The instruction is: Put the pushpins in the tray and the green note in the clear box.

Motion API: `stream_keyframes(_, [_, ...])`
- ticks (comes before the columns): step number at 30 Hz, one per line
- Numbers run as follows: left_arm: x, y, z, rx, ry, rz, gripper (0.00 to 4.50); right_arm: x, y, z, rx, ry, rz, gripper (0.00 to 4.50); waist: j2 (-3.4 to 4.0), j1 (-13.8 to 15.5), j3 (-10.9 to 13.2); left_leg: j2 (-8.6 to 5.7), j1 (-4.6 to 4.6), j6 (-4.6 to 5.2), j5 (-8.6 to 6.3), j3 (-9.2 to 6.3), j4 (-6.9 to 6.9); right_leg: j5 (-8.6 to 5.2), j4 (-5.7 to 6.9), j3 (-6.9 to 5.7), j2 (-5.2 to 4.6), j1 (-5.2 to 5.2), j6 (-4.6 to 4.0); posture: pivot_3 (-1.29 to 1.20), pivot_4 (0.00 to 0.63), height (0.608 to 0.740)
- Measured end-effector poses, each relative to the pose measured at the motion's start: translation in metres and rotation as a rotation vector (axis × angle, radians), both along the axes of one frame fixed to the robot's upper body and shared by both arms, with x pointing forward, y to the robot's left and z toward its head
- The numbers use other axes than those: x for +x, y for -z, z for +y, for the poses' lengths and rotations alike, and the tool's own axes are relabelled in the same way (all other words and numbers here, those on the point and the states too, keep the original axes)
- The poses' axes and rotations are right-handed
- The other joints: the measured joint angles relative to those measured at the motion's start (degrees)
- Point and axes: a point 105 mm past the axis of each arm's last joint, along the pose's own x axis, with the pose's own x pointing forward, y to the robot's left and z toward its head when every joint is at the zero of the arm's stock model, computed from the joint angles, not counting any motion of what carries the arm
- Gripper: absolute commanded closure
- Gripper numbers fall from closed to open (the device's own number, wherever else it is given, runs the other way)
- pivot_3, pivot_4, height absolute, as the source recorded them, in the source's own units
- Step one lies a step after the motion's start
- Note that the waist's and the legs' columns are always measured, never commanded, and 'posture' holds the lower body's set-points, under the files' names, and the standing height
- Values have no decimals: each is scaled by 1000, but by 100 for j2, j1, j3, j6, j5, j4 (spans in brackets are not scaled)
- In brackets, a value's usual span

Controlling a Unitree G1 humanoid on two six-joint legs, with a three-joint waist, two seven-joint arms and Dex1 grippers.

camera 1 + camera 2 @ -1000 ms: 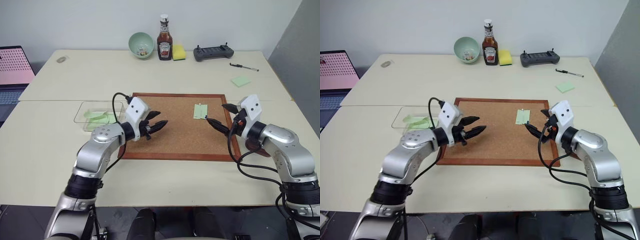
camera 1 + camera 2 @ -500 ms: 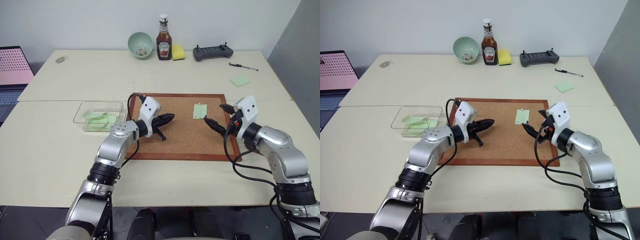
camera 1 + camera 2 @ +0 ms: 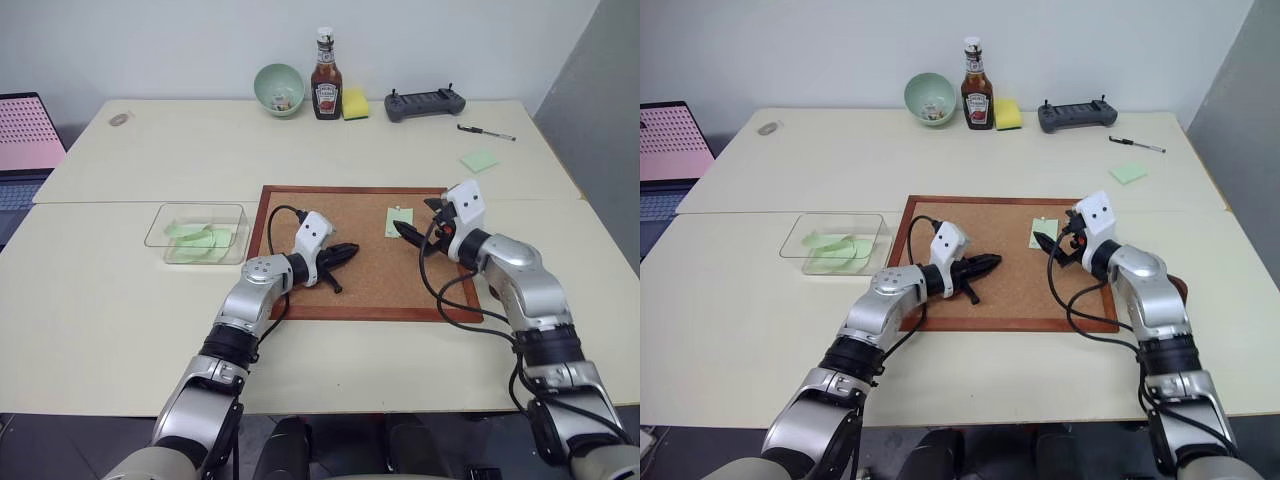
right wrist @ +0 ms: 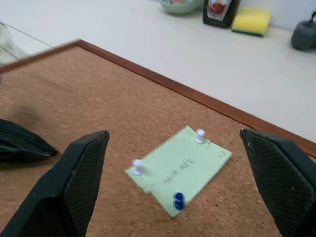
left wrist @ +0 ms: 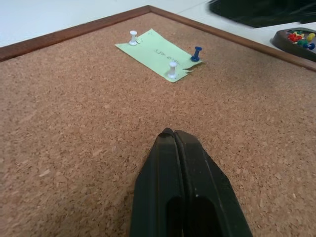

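Note:
The green note (image 3: 398,221) lies on the cork board (image 3: 300,205), held by two white pushpins (image 5: 133,37) (image 5: 172,70) and a blue one (image 5: 197,53). My right gripper (image 3: 415,217) is open just right of the note, its fingers (image 4: 84,168) spread to either side of it without touching. My left gripper (image 3: 350,250) is shut on nothing, low over the board's middle, left of the note. The clear box (image 3: 160,228) holding green slips sits left of the board. The dark reddish-brown tray (image 5: 284,42) with coloured pins stands off the board's right edge, partly behind my right arm.
At the table's back stand a green bowl (image 3: 281,88), a ketchup bottle (image 3: 328,90), a yellow sponge (image 3: 357,102) and a controller (image 3: 426,103). A pen (image 3: 488,133) and a green sticky pad (image 3: 480,161) lie back right. A laptop (image 3: 25,140) is at the far left.
My left gripper has shut and moved right and down over the board. My right gripper, still open, has moved forward and left up to the note.

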Motion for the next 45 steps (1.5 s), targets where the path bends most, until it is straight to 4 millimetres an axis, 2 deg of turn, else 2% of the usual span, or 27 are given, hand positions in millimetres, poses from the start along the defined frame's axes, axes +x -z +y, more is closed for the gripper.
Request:
stream_keyframes(5, [1, 0, -2, 0, 0, -9, 4475, 23, 2, 7, -24, 7, -7, 0, 3, -14, -2, 0, 2, 0, 1, -1, 1, 0, 4, 0, 0, 1, 0, 0, 150, 740])
stream_keyframes(10, [0, 0, -3, 1, 1, -14, 4475, 35, 10, 19, -49, -7, -2, 0, 4, -10, -2, -2, 1, 0, 1, -2, 1, 1, 3, 1, -1, 1, -1, 0, 150, 740])
stream_keyframes(22, [-2, 1, -3, 10, -1, -20, 4500, 49, 22, 19, -89, 50, 29, 2423, 7, -54, -4, -2, 2, -1, 1, -3, 0, 2, 5, 1, -1, 0, -3, 0, 150, 740])
stream_keyframes(31, [-2, 1, -2, 9, -5, -21, 4500, 50, 30, 16, -103, 73, 47, 4478, 8, -73, -5, -2, 2, -1, 1, -3, 0, 2, 6, 1, -1, 0, -3, 0, 150, 740])
stream_keyframes(45, [-3, 2, -1, 12, -6, -24, 4500, 50, 28, 18, -95, 75, 41, 4478, 8, -88, -5, -2, 1, -1, 1, -3, 1, 2, 7, 1, -1, 0, -3, 0, 150, 740])
